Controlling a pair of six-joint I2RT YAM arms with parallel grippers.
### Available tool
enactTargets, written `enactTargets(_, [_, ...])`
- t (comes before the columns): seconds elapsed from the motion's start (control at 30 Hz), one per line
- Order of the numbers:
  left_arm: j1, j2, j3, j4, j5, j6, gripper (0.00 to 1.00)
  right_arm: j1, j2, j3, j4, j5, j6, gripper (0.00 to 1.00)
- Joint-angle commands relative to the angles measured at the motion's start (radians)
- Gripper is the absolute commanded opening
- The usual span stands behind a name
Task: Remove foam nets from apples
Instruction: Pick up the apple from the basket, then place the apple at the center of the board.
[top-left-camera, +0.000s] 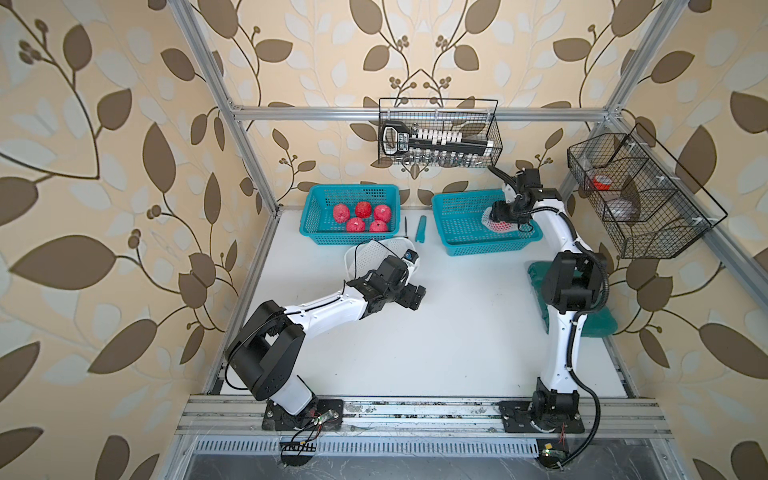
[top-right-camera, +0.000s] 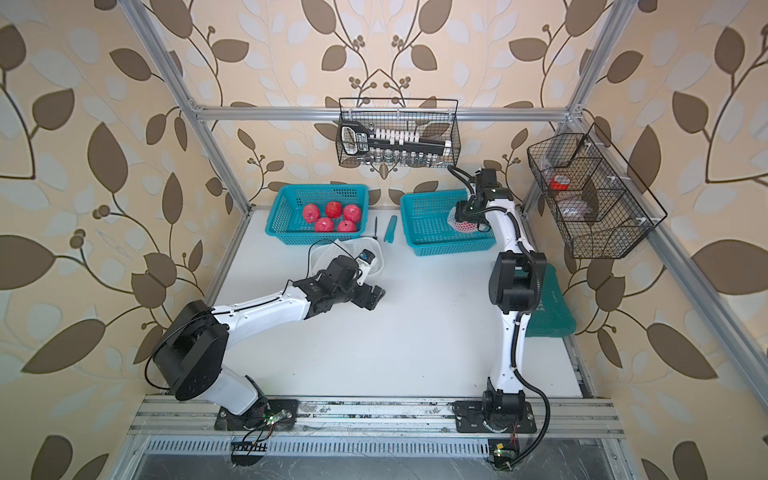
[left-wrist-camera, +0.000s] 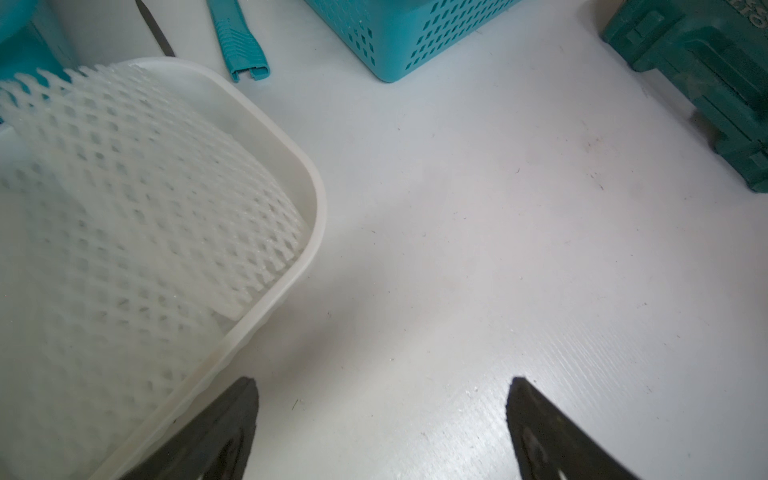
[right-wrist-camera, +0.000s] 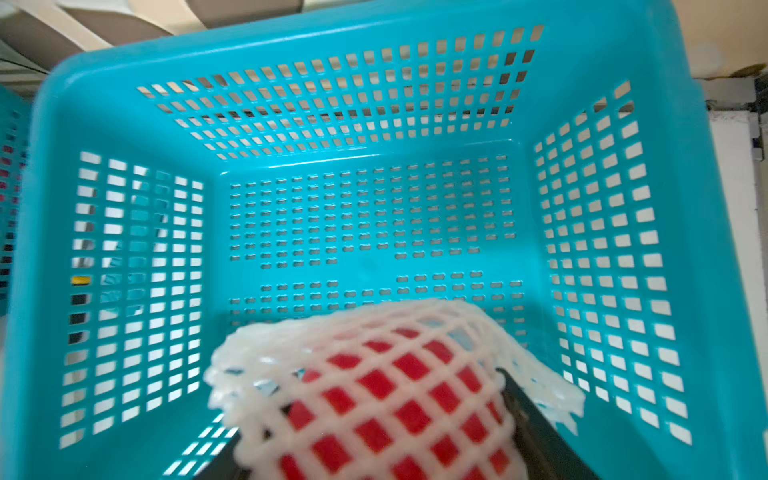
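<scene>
Several bare red apples (top-left-camera: 363, 210) lie in the left teal basket (top-left-camera: 353, 189). One apple (right-wrist-camera: 376, 384), still wrapped in a white foam net (right-wrist-camera: 316, 332), is in the right teal basket (top-left-camera: 457, 232). My right gripper (right-wrist-camera: 374, 411) reaches down into that basket and is shut on the netted apple (top-right-camera: 466, 226), one finger on each side. Loose foam nets (left-wrist-camera: 124, 187) fill the white tub (left-wrist-camera: 316, 199) in front of the left basket. My left gripper (left-wrist-camera: 380, 386) stands open and holds nothing, low over the table just right of the tub (top-left-camera: 347, 257).
A teal pen-like piece (top-left-camera: 422, 228) and a thin dark tool (top-left-camera: 406, 226) lie between the baskets. A dark green case (top-left-camera: 598, 324) sits at the table's right edge behind the right arm. Wire baskets (top-left-camera: 440, 133) (top-left-camera: 640, 191) hang on the frame.
</scene>
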Motion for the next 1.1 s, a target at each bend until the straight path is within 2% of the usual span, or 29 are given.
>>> enactTargets(0.0, [0.007, -0.056, 0.006, 0.013, -0.033, 0.019, 0.94, 0.005, -0.102, -0.032, 0.011, -0.071, 0.019, 0.66])
enactTargets(0.13, [0.007, -0.065, -0.002, 0.016, -0.031, 0.02, 0.94, 0.02, -0.198, -0.118, 0.006, -0.074, 0.019, 0.66])
enactTargets(0.3, [0.007, -0.083, -0.019, 0.03, -0.035, 0.015, 0.94, 0.078, -0.379, -0.402, 0.106, -0.076, 0.062, 0.66])
enactTargets(0.47, [0.007, -0.135, -0.138, 0.137, -0.12, -0.06, 0.94, 0.276, -0.583, -0.756, 0.318, -0.106, 0.153, 0.66])
enactTargets(0.57, [0.007, -0.169, -0.211, 0.182, -0.146, -0.1, 0.94, 0.418, -0.632, -0.882, 0.347, -0.057, 0.155, 0.65])
enactTargets(0.67, [0.007, -0.172, -0.214, 0.124, -0.165, -0.103, 0.94, 0.536, -0.632, -0.997, 0.374, -0.013, 0.152, 0.65])
enactTargets(0.8, [0.007, -0.204, -0.274, 0.116, -0.2, -0.103, 0.94, 0.61, -0.562, -1.078, 0.408, 0.006, 0.17, 0.64])
enactTargets(1.0, [0.007, -0.268, -0.325, 0.078, -0.213, -0.093, 0.94, 0.69, -0.426, -1.035, 0.449, 0.012, 0.218, 0.63])
enactTargets(1.07, [0.006, -0.284, -0.323, 0.06, -0.214, -0.09, 0.94, 0.711, -0.398, -1.019, 0.464, 0.016, 0.236, 0.67])
